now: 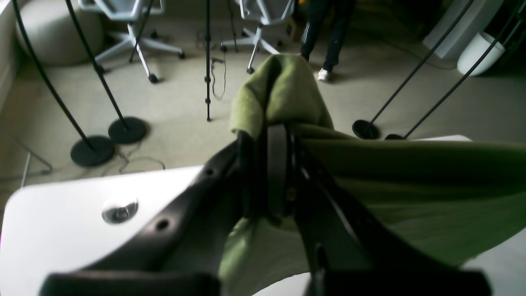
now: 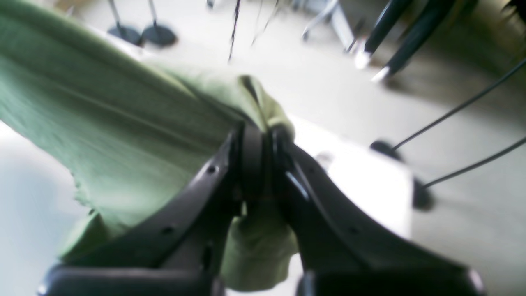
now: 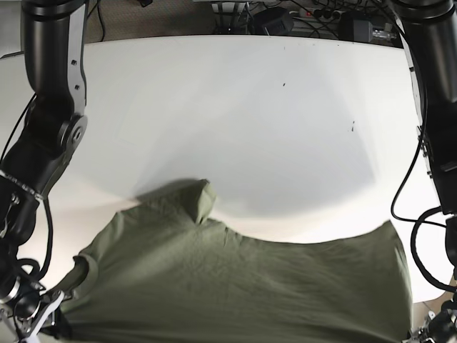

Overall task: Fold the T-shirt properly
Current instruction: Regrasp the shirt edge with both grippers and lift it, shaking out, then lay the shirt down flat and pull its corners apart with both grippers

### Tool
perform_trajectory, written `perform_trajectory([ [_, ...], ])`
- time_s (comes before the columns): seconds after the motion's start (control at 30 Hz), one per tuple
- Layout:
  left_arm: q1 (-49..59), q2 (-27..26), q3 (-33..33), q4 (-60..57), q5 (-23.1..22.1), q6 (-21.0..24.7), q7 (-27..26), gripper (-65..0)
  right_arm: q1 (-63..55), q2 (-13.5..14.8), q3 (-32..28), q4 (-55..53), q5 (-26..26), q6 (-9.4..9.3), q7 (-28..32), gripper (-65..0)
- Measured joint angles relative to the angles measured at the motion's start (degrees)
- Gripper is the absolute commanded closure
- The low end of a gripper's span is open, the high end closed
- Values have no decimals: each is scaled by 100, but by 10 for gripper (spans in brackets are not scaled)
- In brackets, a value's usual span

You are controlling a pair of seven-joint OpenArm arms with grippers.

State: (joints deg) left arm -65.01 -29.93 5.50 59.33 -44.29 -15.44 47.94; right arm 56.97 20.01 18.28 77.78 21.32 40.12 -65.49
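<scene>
The olive-green T-shirt (image 3: 243, 286) was held up between the two tools over the near part of the white worktop (image 3: 235, 114), its lower portion running off the bottom of the base view. Its far edge ran unevenly from a raised, folded bump near the middle left, dipped, then rose again toward the corner at the right. Beyond that edge the worktop stretched bare to its far side, where cables and dark equipment sat just past the rim.

The right tool (image 2: 257, 160) was clenched on a bunch of the shirt's fabric, the cloth bulging out above and below the closed black fingers (image 2: 193, 197). From there the shirt stretched away to the left of the right wrist view in long taut folds, with a frayed-looking edge hanging over the worktop. The view was blurred.

The left tool (image 1: 273, 172) was likewise clamped on the T-shirt, a hump of green cloth standing up above the pinch and the rest sheeting off to the right. A rounded worktop corner with a small metal grommet (image 1: 119, 211) showed just left of it.

In the base view both arms rose along the outer edges, the right arm (image 3: 50, 107) jointed and angled down toward the near left corner, the left arm (image 3: 435, 107) dropping along the right side.

On the floor beyond stood round-based stands (image 1: 92, 150), office chairs (image 1: 131, 24) and a person's legs (image 1: 328, 37).
</scene>
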Motion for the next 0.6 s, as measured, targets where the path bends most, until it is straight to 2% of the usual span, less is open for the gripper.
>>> perform_trajectory([
  [0.1, -251, -50, -33, 7, -76, 2, -94, 0, 487, 13, -2, -11, 26, 0, -22, -17],
  [0.17, -146, -164, -28, 181, -79, 2, 42, 0, 518, -7, 11, 42, 118, 2, -299, -17],
  [0.23, 297, -367, -70, 737, -85, -20, 103, 0, 181, -31, 26, 448, 125, 2, -459, -17],
  [0.37, 1777, -352, -721, 1622, -79, -2, 52, 0, -1204, -50, 42, 1456, 120, 2, -433, -17],
  [0.47, 2983, -264, -1145, 2068, -44, -9, 190, 0, -2396, -413, 522, 1941, 90, 0, -525, -17],
  [0.57, 4116, -278, -1550, 2555, -39, -319, 63, 0, -3475, -656, 734, 2282, 94, 4, -503, -17],
  [0.6, 4660, -221, -1784, 2697, -37, -463, 48, 0, -3963, -782, 876, 2341, 92, 0, -275, -17],
])
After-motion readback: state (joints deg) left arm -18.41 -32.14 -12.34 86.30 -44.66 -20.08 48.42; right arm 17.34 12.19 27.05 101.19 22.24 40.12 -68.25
